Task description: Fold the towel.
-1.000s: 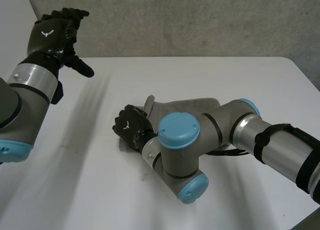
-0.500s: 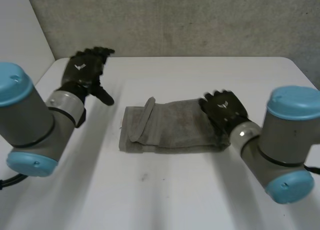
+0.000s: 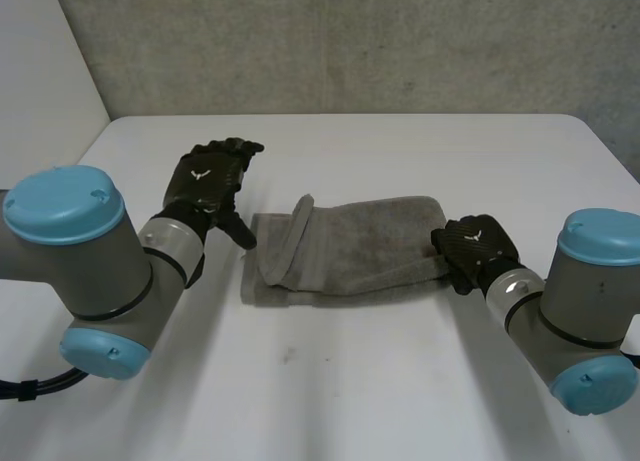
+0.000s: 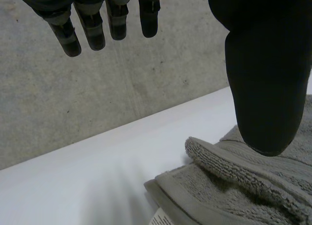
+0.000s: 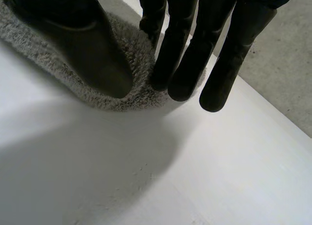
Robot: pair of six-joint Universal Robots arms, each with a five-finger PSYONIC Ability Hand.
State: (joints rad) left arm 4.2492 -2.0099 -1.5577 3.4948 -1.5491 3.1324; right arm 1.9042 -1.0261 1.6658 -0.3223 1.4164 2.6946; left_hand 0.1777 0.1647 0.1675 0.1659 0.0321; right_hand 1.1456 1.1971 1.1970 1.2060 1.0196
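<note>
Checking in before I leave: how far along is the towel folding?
The towel lies folded into a long strip, with a loose flap raised at its left end. The right hand is at its right end; the left hand hovers open beside the left end. Left, probably: folding the strip shorter and flattening the flap.

Left arm: bent at the elbow, forearm angled inward and away from the robot.
Left hand: back facing up; fingers straight and side by side, thumb held wide apart.
Right arm: bent at the elbow, forearm angled inward.
Right hand: held low, back facing up; fingers bent, close together, tips pointing down, thumb apart from them.
</note>
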